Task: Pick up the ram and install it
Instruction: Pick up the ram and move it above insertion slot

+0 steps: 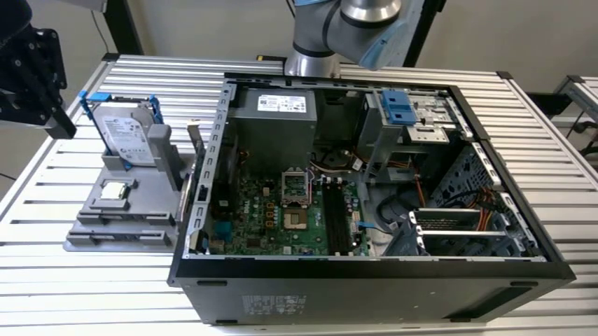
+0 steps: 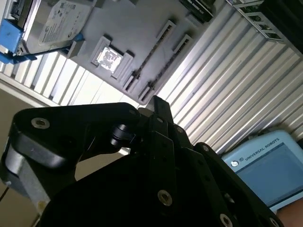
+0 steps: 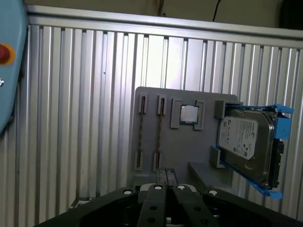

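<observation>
In the exterior view you had bare slatted table [image 1: 56, 294] along the left edge and lower left of the frame, so the grey tray [image 1: 84, 245] had open room to its left and below it; black hardware [image 1: 33, 70] hung at the upper left; the tray's right side sat just beside the wall of the open computer case [image 1: 374, 294], and room was tight there; the arm [image 1: 327, 28] rose at top centre behind the case. In the first wrist view a blue pendant [image 3: 9, 71] with a red button stood at the left edge, well apart from the tray; at centre two thin boards stood edge-on, side by side in the tray's slots, a twin strip [image 3: 141, 133] on the left and the ram [image 3: 160, 133] on the right; your gripper [image 3: 165, 177] sat at bottom centre, fingers drawn together with nothing between them, touching neither board; right of the ram lay the square processor chip [image 3: 189, 114] in its pocket; furthest right the hard drive [image 3: 244, 137] in its blue bracket [image 3: 280, 123] stood taller than all else on the tray.
</observation>
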Robot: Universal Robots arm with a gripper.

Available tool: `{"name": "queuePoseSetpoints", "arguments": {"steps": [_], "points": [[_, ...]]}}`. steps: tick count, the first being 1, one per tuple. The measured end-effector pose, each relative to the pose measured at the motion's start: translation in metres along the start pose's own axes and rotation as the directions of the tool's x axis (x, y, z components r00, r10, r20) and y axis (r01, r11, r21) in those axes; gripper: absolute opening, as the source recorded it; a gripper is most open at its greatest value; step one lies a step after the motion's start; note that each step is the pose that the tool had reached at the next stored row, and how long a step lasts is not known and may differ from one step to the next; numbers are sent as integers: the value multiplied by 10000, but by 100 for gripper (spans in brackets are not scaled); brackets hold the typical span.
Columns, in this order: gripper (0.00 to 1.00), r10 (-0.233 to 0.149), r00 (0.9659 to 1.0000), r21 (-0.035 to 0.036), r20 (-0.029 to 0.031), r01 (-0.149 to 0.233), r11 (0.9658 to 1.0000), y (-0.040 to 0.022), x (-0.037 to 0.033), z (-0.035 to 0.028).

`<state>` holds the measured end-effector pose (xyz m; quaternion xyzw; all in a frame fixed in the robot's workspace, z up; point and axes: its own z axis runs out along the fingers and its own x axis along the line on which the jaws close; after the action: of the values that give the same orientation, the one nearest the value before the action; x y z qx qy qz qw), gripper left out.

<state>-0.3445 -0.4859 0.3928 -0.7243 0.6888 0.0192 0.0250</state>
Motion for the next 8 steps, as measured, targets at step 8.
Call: {"name": "queuePoseSetpoints", "arguments": {"steps": [8], "points": [[0, -33, 10000, -2, 1, 33, 10000, 0, 0, 0]]}}
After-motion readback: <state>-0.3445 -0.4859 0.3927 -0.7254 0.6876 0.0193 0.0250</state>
